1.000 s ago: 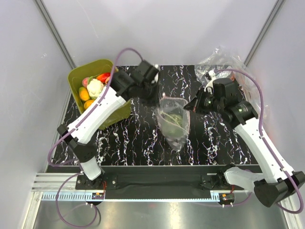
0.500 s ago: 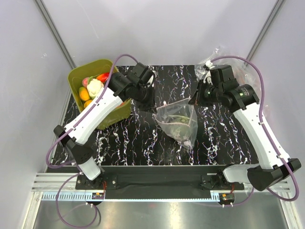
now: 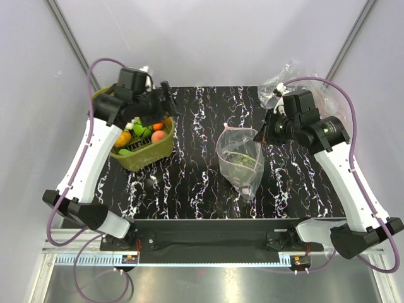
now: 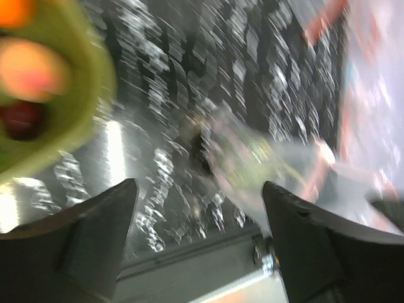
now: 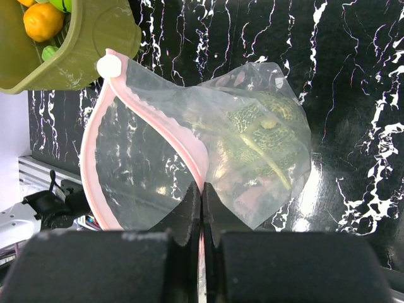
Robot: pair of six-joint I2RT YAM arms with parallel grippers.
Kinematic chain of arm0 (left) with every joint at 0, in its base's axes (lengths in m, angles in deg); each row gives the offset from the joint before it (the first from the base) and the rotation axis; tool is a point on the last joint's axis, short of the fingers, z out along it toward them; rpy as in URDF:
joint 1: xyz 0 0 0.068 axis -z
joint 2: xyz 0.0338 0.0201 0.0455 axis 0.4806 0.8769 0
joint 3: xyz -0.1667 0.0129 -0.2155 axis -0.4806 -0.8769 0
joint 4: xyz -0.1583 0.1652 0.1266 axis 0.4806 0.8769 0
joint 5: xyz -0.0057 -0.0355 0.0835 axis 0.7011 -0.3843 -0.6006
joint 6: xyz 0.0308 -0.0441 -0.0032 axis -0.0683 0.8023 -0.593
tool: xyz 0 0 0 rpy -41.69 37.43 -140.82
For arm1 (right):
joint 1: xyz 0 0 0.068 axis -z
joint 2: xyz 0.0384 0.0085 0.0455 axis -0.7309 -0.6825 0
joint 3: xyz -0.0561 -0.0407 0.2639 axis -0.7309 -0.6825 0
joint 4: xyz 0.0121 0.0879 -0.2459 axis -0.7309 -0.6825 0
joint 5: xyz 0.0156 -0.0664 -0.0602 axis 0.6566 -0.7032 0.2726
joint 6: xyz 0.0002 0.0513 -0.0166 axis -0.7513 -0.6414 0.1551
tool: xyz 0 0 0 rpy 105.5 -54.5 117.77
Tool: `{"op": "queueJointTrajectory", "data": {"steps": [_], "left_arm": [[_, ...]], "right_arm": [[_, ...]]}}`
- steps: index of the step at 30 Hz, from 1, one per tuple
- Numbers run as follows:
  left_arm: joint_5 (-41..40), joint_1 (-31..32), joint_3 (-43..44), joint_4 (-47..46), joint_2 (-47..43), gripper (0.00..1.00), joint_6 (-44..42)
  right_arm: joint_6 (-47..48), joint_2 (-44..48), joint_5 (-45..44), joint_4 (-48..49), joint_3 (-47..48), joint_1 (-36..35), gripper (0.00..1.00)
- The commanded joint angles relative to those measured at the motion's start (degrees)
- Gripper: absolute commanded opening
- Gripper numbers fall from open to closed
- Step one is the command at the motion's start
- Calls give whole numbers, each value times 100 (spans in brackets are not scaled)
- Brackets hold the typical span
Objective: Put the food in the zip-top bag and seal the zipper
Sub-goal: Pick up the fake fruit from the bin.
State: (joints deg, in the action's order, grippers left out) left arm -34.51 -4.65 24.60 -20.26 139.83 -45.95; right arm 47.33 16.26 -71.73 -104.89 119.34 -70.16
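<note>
Back from the centre to the upper left now: left hand [image 4: 199, 185], fingers apart, over the tub [image 3: 136, 163] of food [image 3: 142, 131]. At centre above the tabletop [image 3: 189, 183], zip-top bag [image 3: 240, 158] holding a green piece. Just right, right hand [image 5: 202, 196] clamped on the zipper [image 5: 85, 158].

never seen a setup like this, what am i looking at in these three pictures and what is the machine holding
These are two robot arms bolted at the near edge of a black marbled table, each ending in a two-finger gripper. The wide picture comes from a fixed camera above and behind the arms. The other two come from cameras on the wrists, looking past each arm's own fingers. The right gripper is pinched shut on the pink zipper of a clear zip-top bag, whose mouth gapes open; a greenish piece lies inside. The left gripper is open and empty, near the rim of an olive-green tub of toy food. Its picture is blurred.
</note>
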Motion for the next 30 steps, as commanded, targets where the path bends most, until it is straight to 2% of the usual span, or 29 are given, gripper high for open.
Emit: {"op": "queueJointTrajectory", "data": {"steps": [1,8,14,21,26,30], "left_arm": [[-733,-665,-114,-188,15,99,-243],[-1578,-1765,-536,-504,551,99,-77],[-1482,-2529,-397,-680,1534,99,29],[-1606,-2732,376,-452,2975,99,29],[-1448,-2759,563,-626,3478,99,-6],[-939,-2750,361,-890,3671,99,55]], "right_arm": [[19,174,14,104,16,35,0],[142,156,32,7,69,35,0],[107,121,-29,60,16,35,0],[-121,-10,-170,184,-10,26,0],[-297,-11,-179,280,-115,35,0],[-446,-28,-258,324,-238,35,0]]}}
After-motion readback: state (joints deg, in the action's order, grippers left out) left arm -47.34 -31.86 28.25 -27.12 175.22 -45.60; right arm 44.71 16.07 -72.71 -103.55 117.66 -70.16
